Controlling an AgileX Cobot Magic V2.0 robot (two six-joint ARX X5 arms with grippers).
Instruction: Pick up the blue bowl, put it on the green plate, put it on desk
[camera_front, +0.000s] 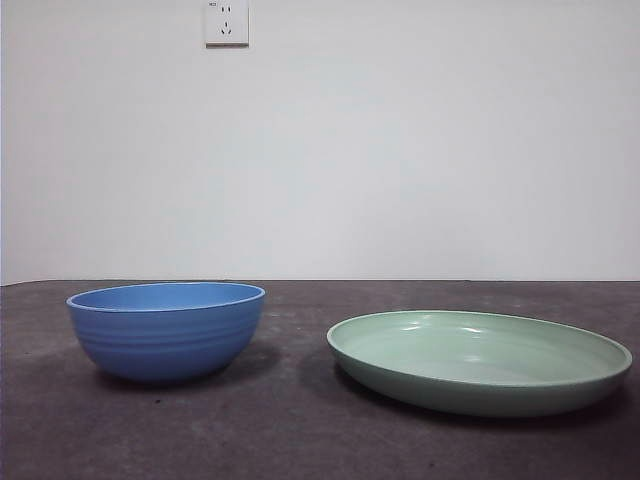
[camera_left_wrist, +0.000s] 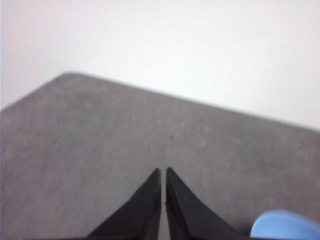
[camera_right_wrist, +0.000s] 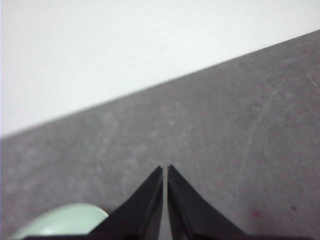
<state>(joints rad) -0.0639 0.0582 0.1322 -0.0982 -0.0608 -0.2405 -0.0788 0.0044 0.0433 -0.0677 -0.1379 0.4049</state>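
Bowl and plate sit apart on the desk (camera_front: 300, 430), neither touching the other. Blue bowl (camera_front: 166, 330): upright, deep, faint ridges round its outside, standing to the left in the front view. From that low angle the inside cannot be seen, so contents cannot be told. Green plate (camera_front: 480, 362): to the right, wide and shallow, raised rim, its inner surface bare with only pale glints of light on it. A strip of bare desk lies between the two.

Writing: a white wall socket (camera_front: 227, 22) is fixed high on the pale wall behind; a tiny mark sits at its upper corner, too small to read. No labels visible on bowl or plate.

Left gripper (camera_left_wrist: 163, 170): jaws pressed together with only a hairline slit between the tips, holding nothing, above bare desk. A sliver of the blue bowl's rim (camera_left_wrist: 285, 226) shows just beside it in the left wrist view.

Right gripper (camera_right_wrist: 165, 167): jaws likewise closed tip to tip, nothing between them. An edge of the green plate (camera_right_wrist: 62, 220) shows near it in the right wrist view.

Front view shows neither arm; each wrist view shows one dish only, blurred, plus the desk's far edge against the wall.
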